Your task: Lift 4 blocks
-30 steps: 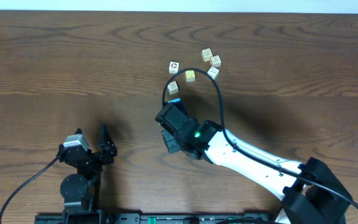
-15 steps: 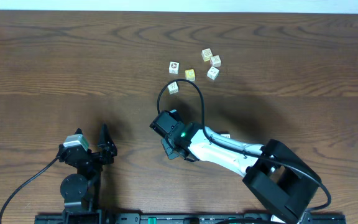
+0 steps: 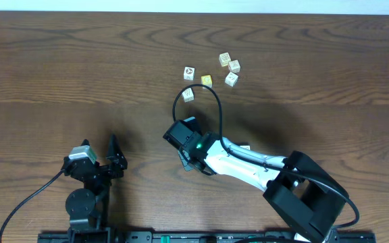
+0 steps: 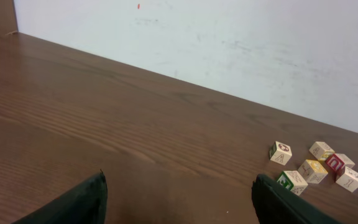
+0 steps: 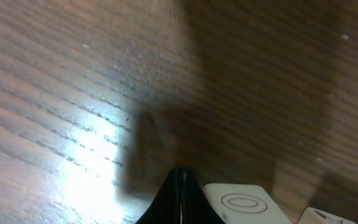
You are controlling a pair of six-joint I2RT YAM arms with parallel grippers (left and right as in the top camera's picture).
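Left pincer [image 4: 179,177] is wide open and empty, high over the desk [image 3: 59,61] at the near side. Right pincer [image 5: 180,179] is fully closed, fingers pressed together with nothing between them, tip close to the wood mid-desk. Yellow block [image 3: 206,81] and red block [image 4: 335,164] sit on the desk in a loose far-side cluster with other pale cubes [image 4: 281,152], well apart from both pincers.

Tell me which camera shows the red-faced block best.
Left wrist view: the red-faced block sits in the cluster at lower right, its red side with a white letter facing the camera. From overhead its red face cannot be picked out among the tiny cubes. The right wrist view shows two pale blocks.
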